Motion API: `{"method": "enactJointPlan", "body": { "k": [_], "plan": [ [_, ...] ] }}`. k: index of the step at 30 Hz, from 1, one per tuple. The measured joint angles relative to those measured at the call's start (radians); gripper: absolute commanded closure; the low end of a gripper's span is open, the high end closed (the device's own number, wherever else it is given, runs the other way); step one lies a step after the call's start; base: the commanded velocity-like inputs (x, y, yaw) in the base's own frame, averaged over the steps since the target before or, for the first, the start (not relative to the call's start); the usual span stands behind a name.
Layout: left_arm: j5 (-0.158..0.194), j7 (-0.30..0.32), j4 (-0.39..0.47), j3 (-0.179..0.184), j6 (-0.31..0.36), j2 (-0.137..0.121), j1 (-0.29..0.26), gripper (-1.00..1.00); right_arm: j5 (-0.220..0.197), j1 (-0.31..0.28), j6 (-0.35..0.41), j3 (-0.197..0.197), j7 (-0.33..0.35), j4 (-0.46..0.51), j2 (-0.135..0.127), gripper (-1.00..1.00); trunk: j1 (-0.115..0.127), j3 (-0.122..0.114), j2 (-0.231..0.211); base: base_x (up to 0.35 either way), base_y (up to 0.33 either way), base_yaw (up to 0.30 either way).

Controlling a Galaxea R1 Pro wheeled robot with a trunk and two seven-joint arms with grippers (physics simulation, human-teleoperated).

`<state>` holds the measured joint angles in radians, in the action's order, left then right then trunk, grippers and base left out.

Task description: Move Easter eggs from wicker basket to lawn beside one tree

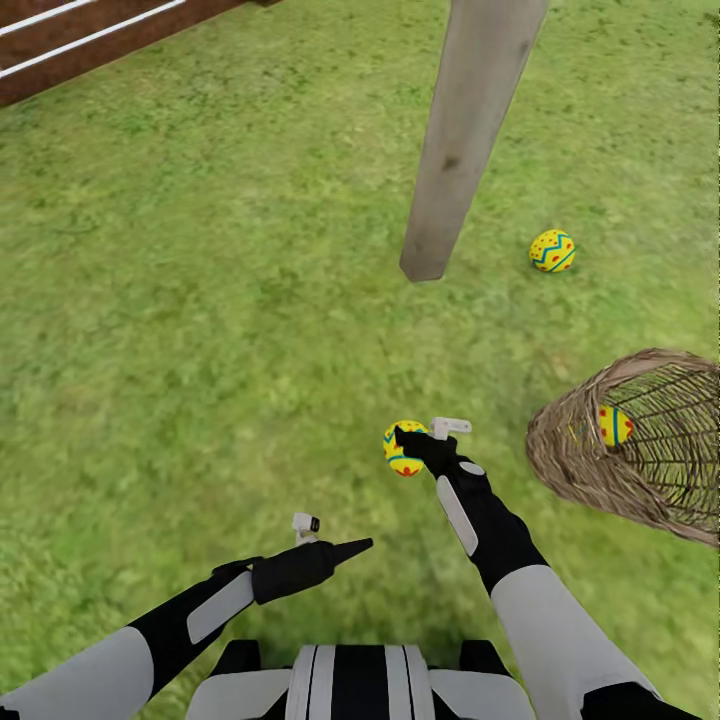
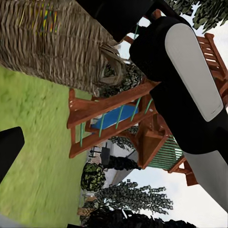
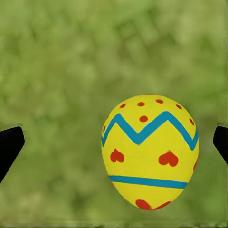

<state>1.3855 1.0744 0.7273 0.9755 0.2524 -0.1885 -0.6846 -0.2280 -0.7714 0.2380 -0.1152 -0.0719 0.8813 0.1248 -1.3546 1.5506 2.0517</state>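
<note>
One Easter egg point(image 1: 552, 250) lies on the lawn point(image 1: 200, 300) just right of the tree's pale trunk point(image 1: 470, 140). A second egg point(image 1: 402, 450) sits between the spread fingers of my right gripper point(image 1: 410, 440). In the right wrist view this egg point(image 3: 149, 152) has a gap to each black fingertip point(image 3: 9, 147), so the gripper is open; whether the egg rests on the grass I cannot tell. The wicker basket point(image 1: 640, 450) stands upright at the right with the third egg point(image 1: 614, 425) inside. My left gripper point(image 1: 355, 546) hovers low near my body, open and empty.
A brown slat fence point(image 1: 90, 40) runs across the far left corner. In the left wrist view the basket point(image 2: 57, 42) and my right arm point(image 2: 190, 85) stand before a wooden play frame with a blue slide point(image 2: 118, 116). Open grass stretches left of the trunk.
</note>
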Motion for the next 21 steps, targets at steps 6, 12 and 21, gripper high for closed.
{"method": "enactJointPlan", "body": {
  "k": [6, 12, 21],
  "plan": [
    [-0.001, 0.000, -0.001, 0.000, -0.001, -0.001, 0.000, -1.00, -0.001, 0.000, 0.083, -0.001, 0.000, 0.006, 0.001, -1.00, 0.023, -0.028, -0.042, 0.000, 0.000, 0.000],
    [-0.002, 0.001, 0.000, 0.000, -0.002, 0.000, 0.000, -1.00, 0.001, 0.000, 0.167, 0.002, 0.000, 0.010, 0.001, -1.00, 0.046, -0.057, -0.084, 0.000, 0.000, 0.000],
    [-0.003, -0.002, -0.001, 0.001, -0.002, 0.002, 0.000, -1.00, -0.005, 0.000, 0.275, 0.002, 0.000, 0.066, 0.004, -1.00, 0.081, -0.100, -0.147, 0.000, 0.000, 0.000]
  ]
}}
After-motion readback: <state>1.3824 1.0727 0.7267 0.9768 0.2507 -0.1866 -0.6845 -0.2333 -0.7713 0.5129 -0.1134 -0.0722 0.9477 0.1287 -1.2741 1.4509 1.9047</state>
